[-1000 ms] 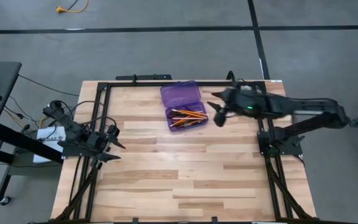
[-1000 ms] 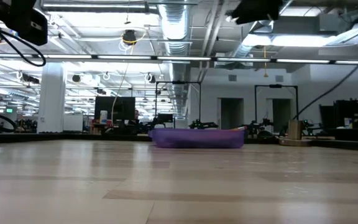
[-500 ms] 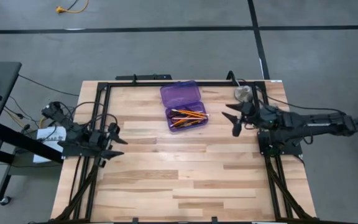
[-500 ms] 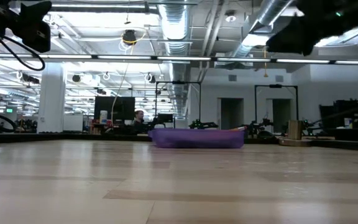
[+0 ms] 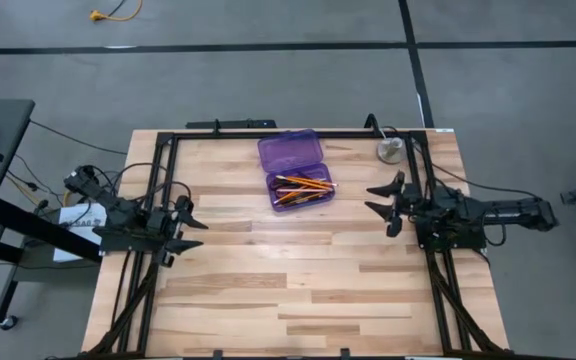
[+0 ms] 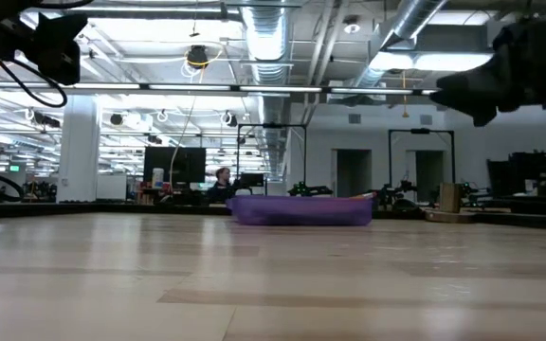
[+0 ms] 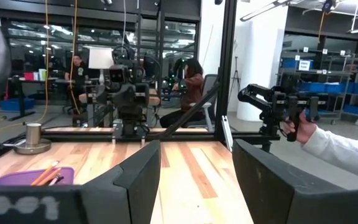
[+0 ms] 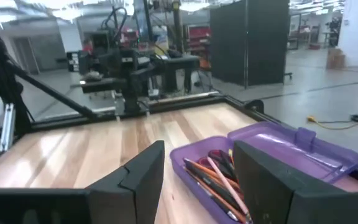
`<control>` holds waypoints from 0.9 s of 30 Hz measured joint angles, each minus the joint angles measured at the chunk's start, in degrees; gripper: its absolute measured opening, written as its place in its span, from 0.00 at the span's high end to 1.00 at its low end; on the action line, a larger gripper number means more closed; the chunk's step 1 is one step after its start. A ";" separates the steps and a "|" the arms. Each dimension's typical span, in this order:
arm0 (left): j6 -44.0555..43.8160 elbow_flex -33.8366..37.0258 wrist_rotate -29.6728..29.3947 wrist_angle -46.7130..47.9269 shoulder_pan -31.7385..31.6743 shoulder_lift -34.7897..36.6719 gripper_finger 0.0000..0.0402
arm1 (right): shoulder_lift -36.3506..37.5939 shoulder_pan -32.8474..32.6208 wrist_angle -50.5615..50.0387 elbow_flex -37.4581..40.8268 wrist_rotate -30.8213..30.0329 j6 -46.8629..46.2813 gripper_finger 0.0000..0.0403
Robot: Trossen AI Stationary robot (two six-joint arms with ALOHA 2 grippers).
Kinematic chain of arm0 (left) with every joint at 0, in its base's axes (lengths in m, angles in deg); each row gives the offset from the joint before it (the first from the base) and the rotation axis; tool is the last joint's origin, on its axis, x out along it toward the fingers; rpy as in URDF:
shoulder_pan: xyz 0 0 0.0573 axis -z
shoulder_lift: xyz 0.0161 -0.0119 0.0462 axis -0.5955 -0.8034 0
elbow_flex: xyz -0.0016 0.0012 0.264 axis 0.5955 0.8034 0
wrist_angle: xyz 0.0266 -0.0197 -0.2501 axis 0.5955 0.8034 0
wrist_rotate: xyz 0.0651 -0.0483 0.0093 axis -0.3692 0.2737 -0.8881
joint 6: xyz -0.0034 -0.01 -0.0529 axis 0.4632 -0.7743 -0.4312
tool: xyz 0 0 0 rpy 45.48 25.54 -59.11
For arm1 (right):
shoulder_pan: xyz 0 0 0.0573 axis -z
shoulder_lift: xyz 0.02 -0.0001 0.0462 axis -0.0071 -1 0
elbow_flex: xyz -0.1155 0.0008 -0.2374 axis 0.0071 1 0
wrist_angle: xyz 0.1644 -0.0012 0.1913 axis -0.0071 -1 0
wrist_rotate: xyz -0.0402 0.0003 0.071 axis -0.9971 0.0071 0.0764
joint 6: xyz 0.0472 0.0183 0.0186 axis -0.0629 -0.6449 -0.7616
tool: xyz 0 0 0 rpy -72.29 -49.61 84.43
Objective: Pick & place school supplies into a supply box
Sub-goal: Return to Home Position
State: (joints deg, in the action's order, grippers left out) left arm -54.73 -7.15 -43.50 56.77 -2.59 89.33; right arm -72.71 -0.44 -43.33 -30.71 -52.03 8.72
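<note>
The translucent purple plastic supply box [image 5: 290, 152] lies open near the far middle of the light wooden worktop [image 5: 298, 290], its lid flat beside the tray. In the tray lie thin orange pencils [image 5: 304, 185], with red-handled scissors [image 8: 217, 158] among them. The right claw [image 5: 373, 198] hovers at the worktop's right side, near the box but apart from it, fingers spread and empty. The left claw [image 5: 192, 226] waits at the left edge, likewise released. A small round grey metal disc [image 5: 389, 151] sits in the far right corner

Translucent plastic supply box [image 5: 290, 152] sits on a smooth, matt wood-plank table [image 5: 268, 272].
</note>
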 joint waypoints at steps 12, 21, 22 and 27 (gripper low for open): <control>-1.12 0.05 0.04 5.01 0.02 0.00 0.53 | 5.99 0.04 -4.00 1.79 -0.09 -9.76 0.55; -2.46 0.07 0.36 5.15 0.02 0.00 0.53 | 5.99 0.04 -4.02 1.83 -0.11 -9.82 0.54; -2.51 0.07 0.35 5.20 0.02 0.00 0.53 | 5.99 0.04 -4.02 1.83 -0.13 -9.82 0.54; -2.64 0.10 0.35 6.44 0.02 0.00 0.53 | 5.97 0.04 -4.04 1.85 -0.17 -9.84 0.55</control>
State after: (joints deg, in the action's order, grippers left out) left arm -57.37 -7.05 -43.15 63.21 -2.57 89.33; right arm -66.75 -0.40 -47.37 -28.86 -52.20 -1.11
